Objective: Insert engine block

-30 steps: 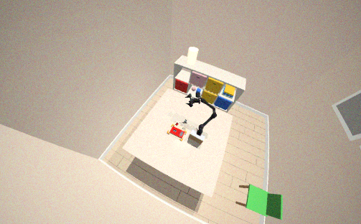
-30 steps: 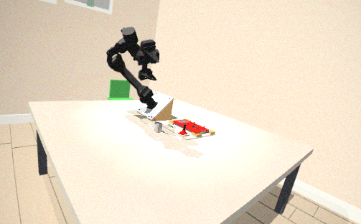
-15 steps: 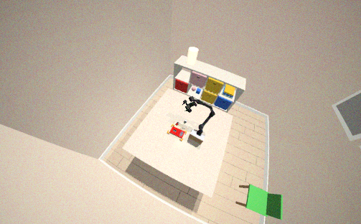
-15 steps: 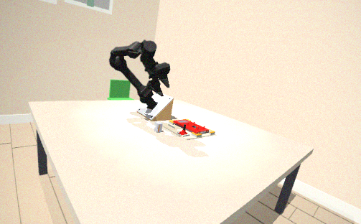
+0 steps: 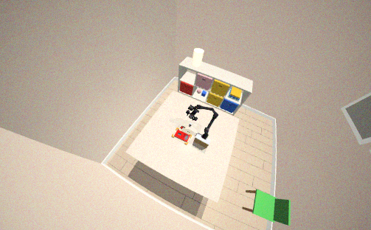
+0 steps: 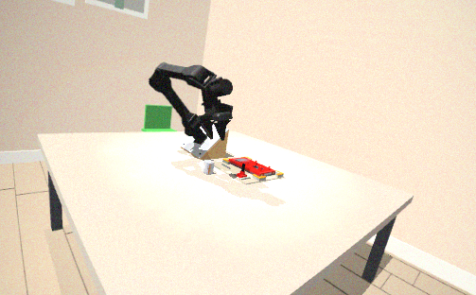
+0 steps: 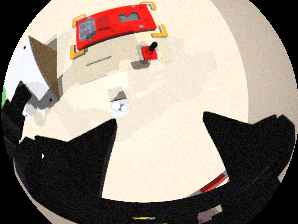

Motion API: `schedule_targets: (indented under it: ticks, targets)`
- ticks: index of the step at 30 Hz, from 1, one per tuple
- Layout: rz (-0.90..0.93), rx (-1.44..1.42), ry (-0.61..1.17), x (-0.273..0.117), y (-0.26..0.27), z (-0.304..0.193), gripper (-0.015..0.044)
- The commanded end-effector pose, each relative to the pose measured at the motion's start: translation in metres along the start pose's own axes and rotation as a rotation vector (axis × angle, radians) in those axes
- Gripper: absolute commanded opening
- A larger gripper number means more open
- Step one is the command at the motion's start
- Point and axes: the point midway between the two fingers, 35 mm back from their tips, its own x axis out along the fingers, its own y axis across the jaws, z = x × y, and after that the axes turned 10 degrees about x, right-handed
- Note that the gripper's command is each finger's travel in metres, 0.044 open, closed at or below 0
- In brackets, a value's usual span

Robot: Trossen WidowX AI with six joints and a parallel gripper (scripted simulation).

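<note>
The red car body (image 5: 180,135) (image 6: 252,165) (image 7: 115,24) lies flat between yellow corner brackets. A dark opening (image 7: 129,18) shows in its top; the rib cannot be made out. A small pale grey block with two round studs, which looks like the engine block (image 6: 208,167) (image 7: 120,107), stands on the table apart from the car body; its slot side is not clear. My gripper (image 5: 192,116) (image 6: 216,137) (image 7: 161,119) is open and empty, above the table. In the wrist view the block is just beyond the left fingertip, not between the fingers.
A small red part with a black stick (image 6: 242,174) (image 7: 149,53) stands beside the car body. A white sloped stand with brown sides (image 5: 200,142) (image 6: 219,149) (image 7: 44,65) is near the arm's base. A shelf with coloured bins (image 5: 220,71) is beyond the table.
</note>
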Motion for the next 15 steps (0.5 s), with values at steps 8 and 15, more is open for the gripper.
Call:
schedule_targets:
  ticks: [8,15]
  targets:
    - [0.198,-0.077,0.241,0.025,0.046,-0.006,0.044]
    - [0.2,-0.078,0.244,0.043,0.048,-0.01,0.044]
